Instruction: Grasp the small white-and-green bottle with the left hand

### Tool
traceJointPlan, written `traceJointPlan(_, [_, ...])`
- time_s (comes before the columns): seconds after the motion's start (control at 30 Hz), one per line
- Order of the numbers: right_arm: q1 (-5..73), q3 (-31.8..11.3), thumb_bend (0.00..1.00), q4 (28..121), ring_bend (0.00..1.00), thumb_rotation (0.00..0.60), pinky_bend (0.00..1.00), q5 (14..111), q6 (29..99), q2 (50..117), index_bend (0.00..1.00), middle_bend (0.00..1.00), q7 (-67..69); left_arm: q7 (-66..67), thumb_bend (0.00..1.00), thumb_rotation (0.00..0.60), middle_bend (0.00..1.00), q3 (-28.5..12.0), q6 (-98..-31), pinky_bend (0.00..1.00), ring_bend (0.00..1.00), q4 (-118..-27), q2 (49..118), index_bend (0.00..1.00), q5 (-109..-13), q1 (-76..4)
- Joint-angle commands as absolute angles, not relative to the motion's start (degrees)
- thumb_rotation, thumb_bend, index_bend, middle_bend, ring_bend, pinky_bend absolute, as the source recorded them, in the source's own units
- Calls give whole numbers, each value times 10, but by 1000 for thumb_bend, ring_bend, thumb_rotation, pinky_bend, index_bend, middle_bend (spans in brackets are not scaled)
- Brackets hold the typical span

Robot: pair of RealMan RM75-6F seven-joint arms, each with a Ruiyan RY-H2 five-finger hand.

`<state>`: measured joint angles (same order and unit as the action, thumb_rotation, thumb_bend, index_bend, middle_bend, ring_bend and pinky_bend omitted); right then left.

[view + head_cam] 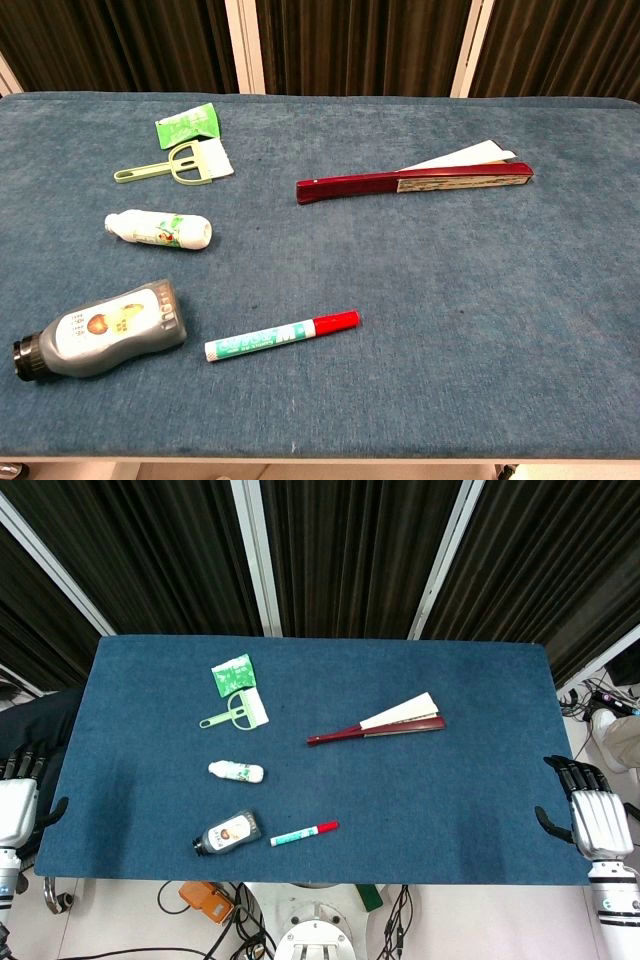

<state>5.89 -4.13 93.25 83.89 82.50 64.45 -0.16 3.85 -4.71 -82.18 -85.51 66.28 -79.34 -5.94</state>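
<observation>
The left hand (18, 805) sits off the near-left corner of the table (470, 780), above its level, fingers apart and holding nothing; it is well away from the small white-and-green bottle (236, 771) it is meant to take. So, as I judge it, the task has not really started: no reach is under way, no contact is made, and the whole approach, closing of the fingers and lift are left to do. The bottle lies on its side on the blue cloth in the left half of the table, clear of its neighbours. Working outward from it, a dark grey bottle (228, 833) with a black cap lies nearer the front edge, a red-capped marker (303, 832) lies just to the right of that, and behind the small bottle are a pale green plastic brush (236, 714) and a green-and-white sachet (232, 674) touching or overlapping each other. Further right, well apart, lies a folded fan (385, 724) with red guards. The right hand (590, 815) waits off the near-right corner, likewise spread and empty. Only the head view shows the two hands; the chest view shows neither, but it gives the closer look at the small bottle (158, 229), where its white cap end points left and its green printed label is plain.
</observation>
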Motion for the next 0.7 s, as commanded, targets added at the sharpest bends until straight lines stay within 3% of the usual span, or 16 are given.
traceJointPlan(0.03, [59,-42,420,933,202,600,179,837,824,644,207,218,-1,40,268,600,42,-47,-823,196,42,-855,663,141,-795,-59])
traceJointPlan(0.43, [59,-43,420,940,202,600,179,828,817,642,206,218,-4,22,268,600,42,-41,-811,196,42,-862,667,141,-801,-64])
traceJointPlan(0.7, [58,-41,421,947,202,600,172,821,809,637,206,218,-6,19,268,600,42,-4,-752,196,35,-903,688,141,-872,-103])
